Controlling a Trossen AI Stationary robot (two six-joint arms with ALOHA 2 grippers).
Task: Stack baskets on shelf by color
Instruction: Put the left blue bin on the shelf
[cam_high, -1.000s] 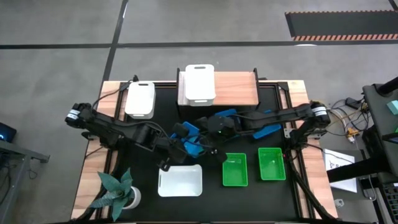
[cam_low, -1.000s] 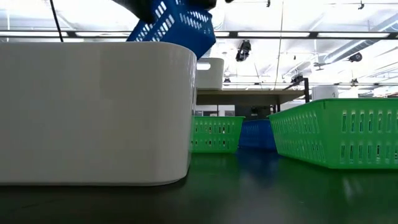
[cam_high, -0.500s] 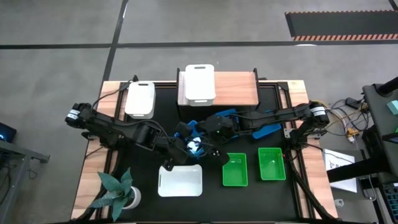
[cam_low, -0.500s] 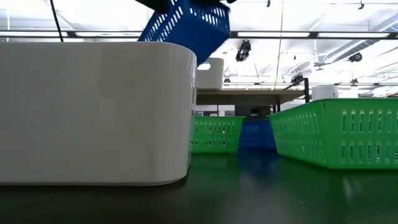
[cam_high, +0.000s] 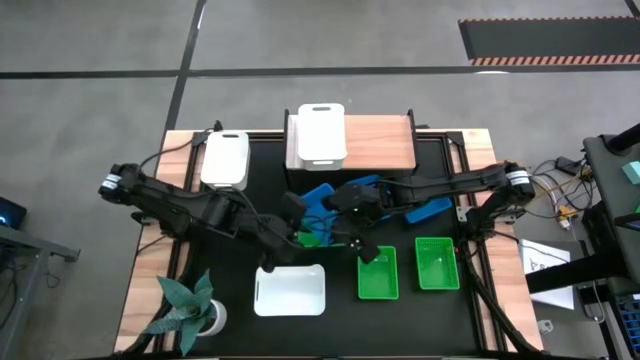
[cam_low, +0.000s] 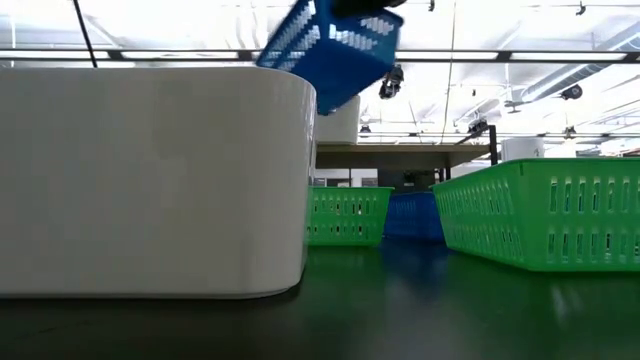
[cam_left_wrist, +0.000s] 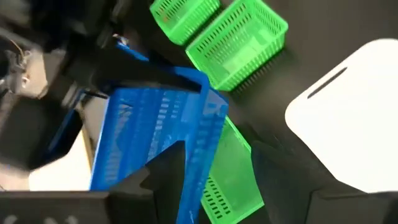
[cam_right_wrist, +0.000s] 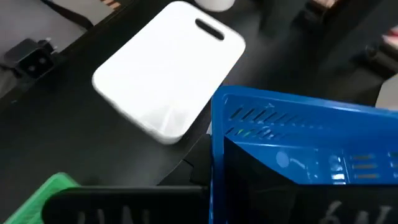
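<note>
The black table (cam_high: 250, 195) carries the wooden shelf (cam_high: 380, 142) beyond both grippers, with a white basket (cam_high: 321, 133) upright on its left end, and a second upright white basket (cam_high: 290, 291) stands on the near side of the grippers. Between the two arms a blue basket (cam_high: 318, 205) hangs tilted in the air, the left gripper (cam_high: 297, 225) open by its wall and the right gripper (cam_high: 357, 212) closed on its opposite rim. Two green baskets (cam_high: 378, 273) sit just beside the right gripper, toward the table's front.
</note>
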